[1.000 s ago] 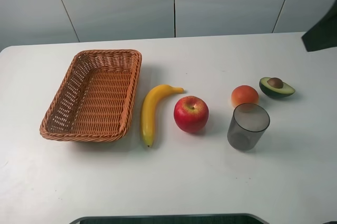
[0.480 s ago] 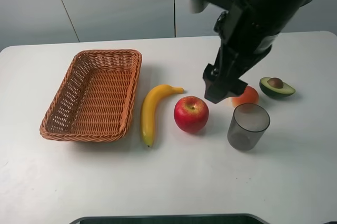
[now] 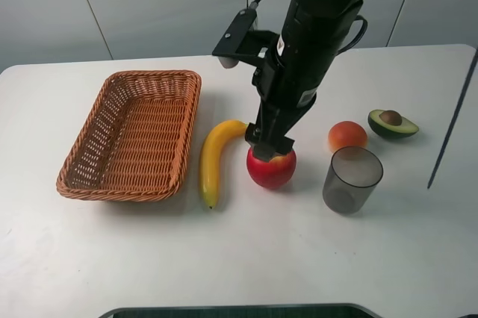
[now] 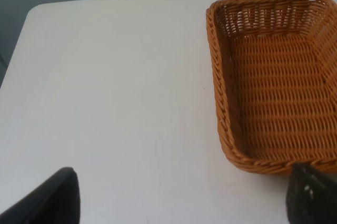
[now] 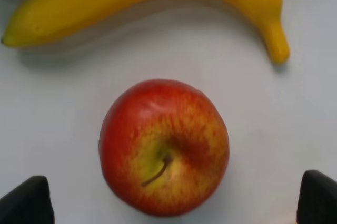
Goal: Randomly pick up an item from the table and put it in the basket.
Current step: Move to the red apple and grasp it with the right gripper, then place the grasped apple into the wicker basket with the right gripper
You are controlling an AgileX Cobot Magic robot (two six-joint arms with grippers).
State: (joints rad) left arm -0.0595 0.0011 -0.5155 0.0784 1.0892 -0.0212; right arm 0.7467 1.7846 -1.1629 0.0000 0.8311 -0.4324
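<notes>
1. Spanning the whole scene, the large white smooth tabletop [image 3: 388, 258] with rounded corners carries every object.
2. The black right arm [image 3: 314, 27] reaches in from the far right side and points steeply down over the middle of the tabletop.
3. The rectangular brown woven wicker basket [image 3: 153, 74] sits on the left part of the tabletop, with sloping open-weave sides and nothing inside.
4. The long yellow banana [image 3: 215, 155] lies between the basket and the apple, just beside both, with its stem end towards the apple.
5. The round red apple [image 3: 272, 171] with yellowish streaks around its stem rests on the tabletop near the centre, stem dimple up, directly under the right gripper.
6. The grey translucent cup [image 3: 351, 180] stands upright to the right of the apple, near it but apart.
7. The halved green avocado [image 3: 392, 124] with its brown pit lies cut face up, far right.
8. The small orange-pink round fruit [image 3: 347, 136] sits just behind the cup.
9. The right gripper [image 3: 269, 148] hangs over the top of the apple. In the wrist view its dark fingers [image 5: 26, 203] stand wide apart on either side, with bare tabletop between each and the apple.
10. The left gripper [image 4: 181, 197] hovers over bare tabletop beside the basket, fingertips [image 4: 52, 197] spread wide and holding nothing.
</notes>
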